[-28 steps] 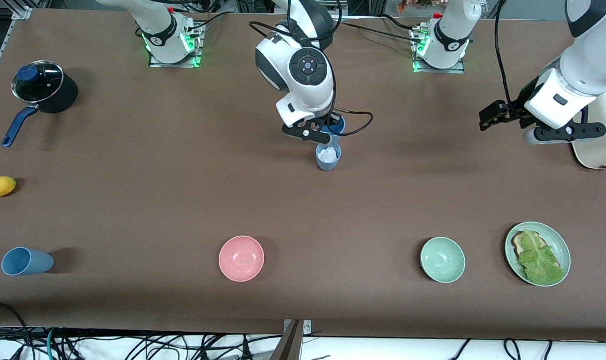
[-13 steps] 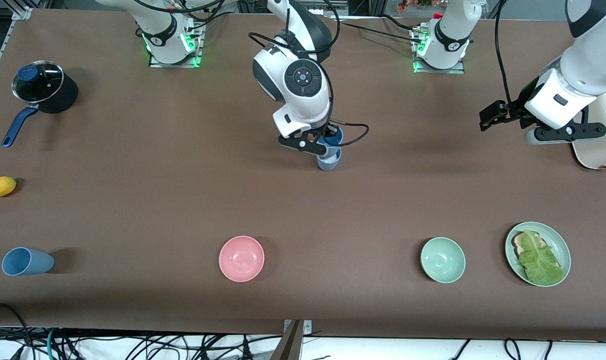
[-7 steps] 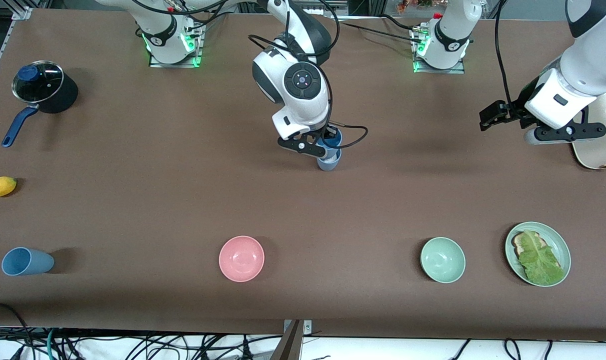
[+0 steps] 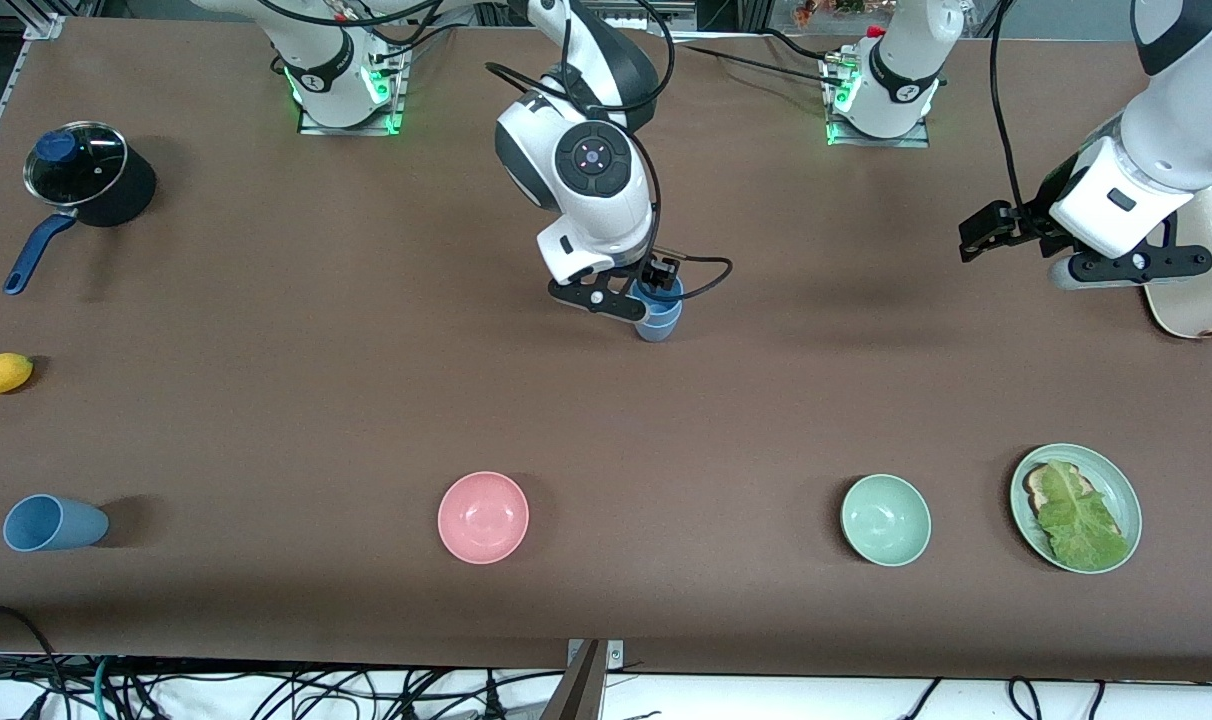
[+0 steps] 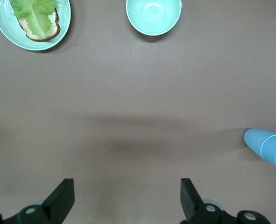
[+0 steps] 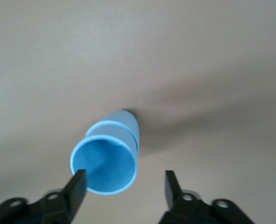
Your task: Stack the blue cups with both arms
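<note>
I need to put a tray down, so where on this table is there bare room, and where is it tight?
Widest bare stretch: the brown table between the stacked cups and the pink bowl. Also free: between the pink bowl and green bowl. Crowded: around the stacked cups, where the right gripper sits open, and under the waiting left gripper, also open.

Brown table [image 4: 266, 420] with a bunch of stuff on it; stacked blue cups [image 4: 658, 315] mid-table; another blue cup [image 4: 51, 523] on its side near the front edge at the right arm's end; pink bowl [image 4: 483, 517], pale green bowl [image 4: 885, 520], plate [image 4: 1124, 490] with lettuce on what looks like toast; lidded saucepan [image 4: 88, 185]; yellow fruit [image 4: 1, 373], maybe a lemon.
</note>
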`<state>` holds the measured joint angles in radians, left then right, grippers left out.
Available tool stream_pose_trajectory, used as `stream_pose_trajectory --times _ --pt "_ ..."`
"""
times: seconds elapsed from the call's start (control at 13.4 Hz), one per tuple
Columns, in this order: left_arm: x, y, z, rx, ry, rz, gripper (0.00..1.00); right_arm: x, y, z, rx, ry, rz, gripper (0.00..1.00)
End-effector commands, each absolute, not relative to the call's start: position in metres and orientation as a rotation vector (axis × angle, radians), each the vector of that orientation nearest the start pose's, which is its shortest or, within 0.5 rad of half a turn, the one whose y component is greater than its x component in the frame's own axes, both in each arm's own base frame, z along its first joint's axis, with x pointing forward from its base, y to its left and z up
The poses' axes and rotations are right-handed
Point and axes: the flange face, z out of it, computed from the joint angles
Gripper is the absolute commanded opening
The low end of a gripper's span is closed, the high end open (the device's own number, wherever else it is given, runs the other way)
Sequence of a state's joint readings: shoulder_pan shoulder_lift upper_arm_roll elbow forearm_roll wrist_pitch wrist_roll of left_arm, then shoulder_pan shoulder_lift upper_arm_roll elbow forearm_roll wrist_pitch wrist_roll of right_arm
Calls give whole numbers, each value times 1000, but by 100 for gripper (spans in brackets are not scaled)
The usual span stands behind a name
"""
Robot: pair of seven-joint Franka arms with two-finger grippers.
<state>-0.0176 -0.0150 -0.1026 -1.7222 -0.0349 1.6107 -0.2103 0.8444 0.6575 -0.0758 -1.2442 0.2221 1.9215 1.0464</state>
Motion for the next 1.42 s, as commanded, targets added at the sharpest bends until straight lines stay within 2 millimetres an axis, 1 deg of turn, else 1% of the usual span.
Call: stream_pose_trajectory --times 0.0,0.07,0.15,0.22,0.37,0.45,0.52,0.6,0.67,0.75,0.82,0.9,0.97,1.05,1.12,1.2,1.35 --pt "539 -66 572 -3117 -125 163 100 549 478 428 -2929 456 153 100" --pt "539 -66 572 -3117 -122 163 100 561 446 438 -2927 429 151 100" --pt "539 -66 572 -3119 -123 164 100 574 410 448 -2927 413 147 100" --pt "539 -67 572 -3119 -123 164 100 584 374 457 -2939 347 160 100" --pt "539 -66 572 -3117 -122 163 100 598 287 478 -2948 196 184 100" --pt "539 -66 572 -3117 -122 163 100 599 242 488 -2941 153 173 100" --pt "539 -66 572 -3119 -120 164 100 596 205 499 -2932 107 144 100" --pt "539 -67 572 -3119 -120 164 100 591 171 515 -2923 59 104 100" --pt "539 -66 572 -3118 -115 163 100 586 135 525 -2927 37 77 100" --pt "539 -66 571 -3120 -115 164 100 580 109 532 -2924 43 69 100" --pt "539 -67 571 -3119 -115 164 100 573 88 541 -2940 57 93 100" --pt "539 -66 572 -3119 -120 161 100 567 68 549 -2995 70 112 100" --pt "539 -67 572 -3119 -120 164 100 560 56 561 -3045 63 98 100" --pt "539 -66 572 -3119 -123 164 100 551 51 573 -3071 58 100 100" --pt "539 -66 572 -3119 -120 164 100 544 39 583 -3074 83 94 100" --pt "539 -66 572 -3119 -123 164 100 539 28 589 -3072 109 100 100" --pt "539 -66 572 -3119 -123 161 100 536 25 594 -3075 115 102 100"
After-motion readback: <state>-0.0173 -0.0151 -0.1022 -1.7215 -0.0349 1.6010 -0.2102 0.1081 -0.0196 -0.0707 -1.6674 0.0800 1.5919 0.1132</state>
